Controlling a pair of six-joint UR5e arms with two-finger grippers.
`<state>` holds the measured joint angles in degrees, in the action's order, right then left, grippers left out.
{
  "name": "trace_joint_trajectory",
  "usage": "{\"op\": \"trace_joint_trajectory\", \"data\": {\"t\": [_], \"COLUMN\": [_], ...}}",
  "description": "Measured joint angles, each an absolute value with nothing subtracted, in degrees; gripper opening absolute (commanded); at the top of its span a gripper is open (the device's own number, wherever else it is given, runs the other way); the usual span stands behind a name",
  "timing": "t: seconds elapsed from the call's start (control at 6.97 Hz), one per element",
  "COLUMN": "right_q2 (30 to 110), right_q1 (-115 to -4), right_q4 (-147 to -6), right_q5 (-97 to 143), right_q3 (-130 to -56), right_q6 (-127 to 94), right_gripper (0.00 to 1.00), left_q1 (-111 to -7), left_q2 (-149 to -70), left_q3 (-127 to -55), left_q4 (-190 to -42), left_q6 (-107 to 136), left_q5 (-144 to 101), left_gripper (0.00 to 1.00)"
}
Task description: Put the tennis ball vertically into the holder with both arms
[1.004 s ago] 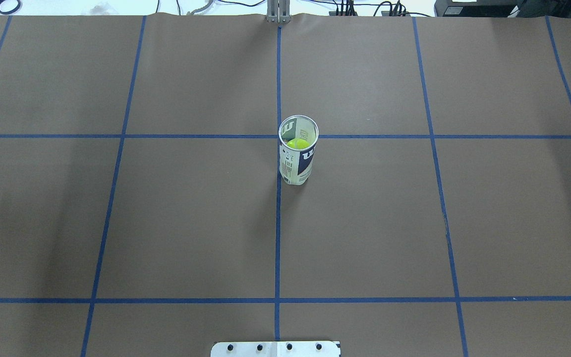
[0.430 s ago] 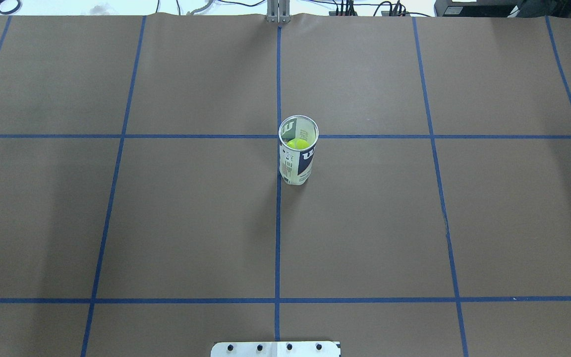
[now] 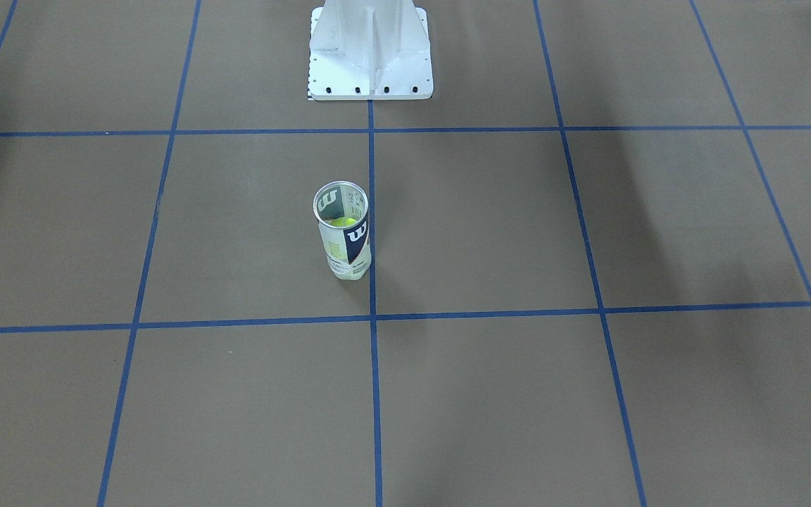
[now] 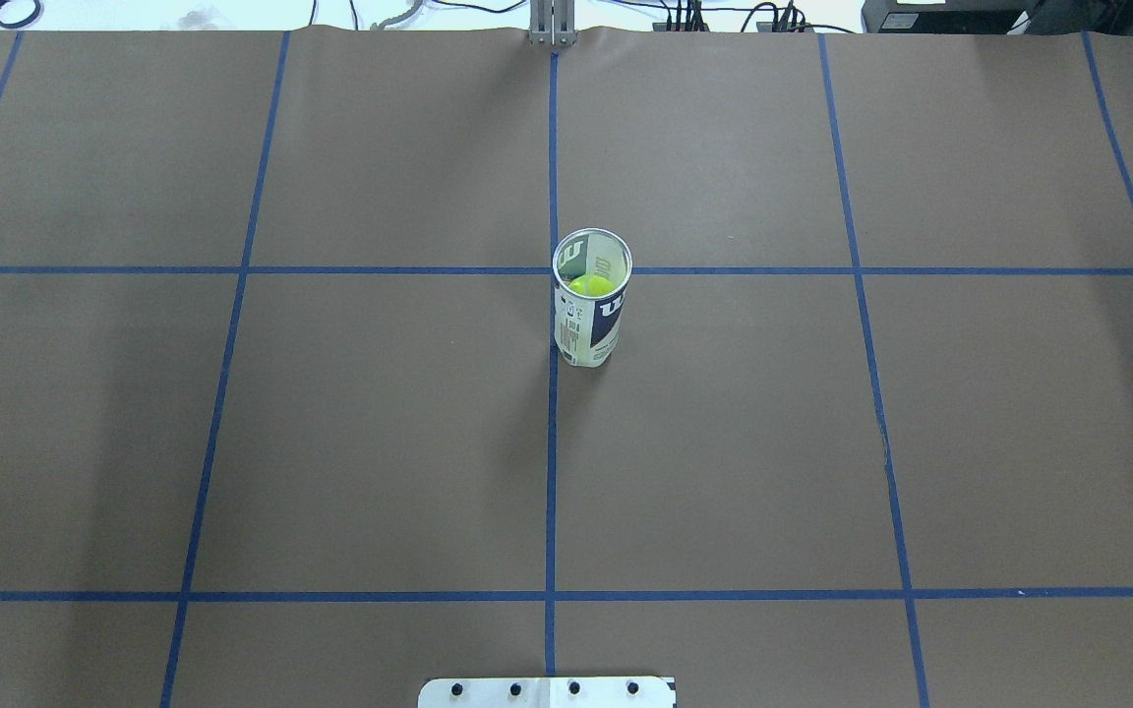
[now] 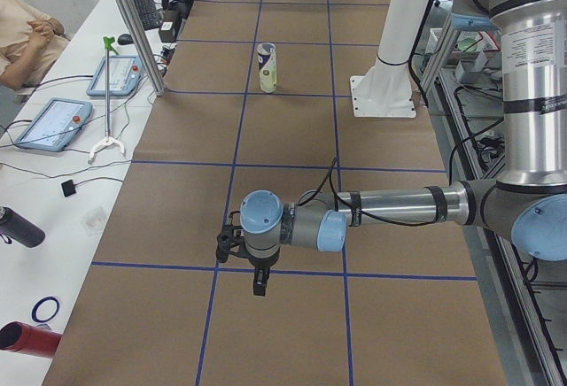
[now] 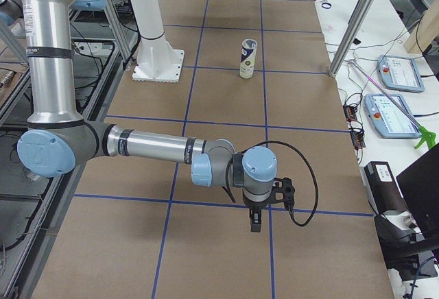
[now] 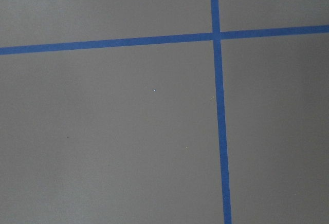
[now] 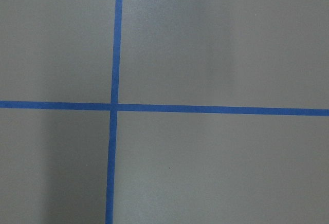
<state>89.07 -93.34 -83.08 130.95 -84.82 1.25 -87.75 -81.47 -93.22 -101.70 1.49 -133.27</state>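
Note:
The holder (image 4: 590, 320), a clear can with a white and navy label, stands upright near the table's middle, open end up. It also shows in the front-facing view (image 3: 346, 243) and far off in both side views (image 5: 267, 67) (image 6: 247, 59). A yellow-green tennis ball (image 4: 590, 285) sits inside it (image 3: 343, 222). My left gripper (image 5: 257, 284) hangs low over the table's left end, far from the can. My right gripper (image 6: 255, 223) hangs low over the right end. I cannot tell whether either is open or shut. Both wrist views show only brown table and blue tape.
The white pedestal base (image 3: 370, 63) stands behind the can on the robot's side (image 4: 547, 692). Blue tape lines (image 4: 552, 442) grid the brown table. A side bench holds tablets (image 5: 53, 122), and a person sits beyond it.

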Motion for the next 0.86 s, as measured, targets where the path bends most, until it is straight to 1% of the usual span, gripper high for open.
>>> {"op": "trace_joint_trajectory", "data": {"t": [0.86], "right_q2": [89.9], "right_q1": [-93.3], "right_q4": [-83.1], "right_q5": [130.8], "right_q3": [-84.6], "right_q6": [1.3], "right_gripper": [1.0], "left_q1": [-87.7], "left_q2": [-81.3], "left_q3": [-92.9], "left_q4": [-101.9], "left_q6": [1.6], "left_q5": [-133.4], "left_gripper": [1.0]}}
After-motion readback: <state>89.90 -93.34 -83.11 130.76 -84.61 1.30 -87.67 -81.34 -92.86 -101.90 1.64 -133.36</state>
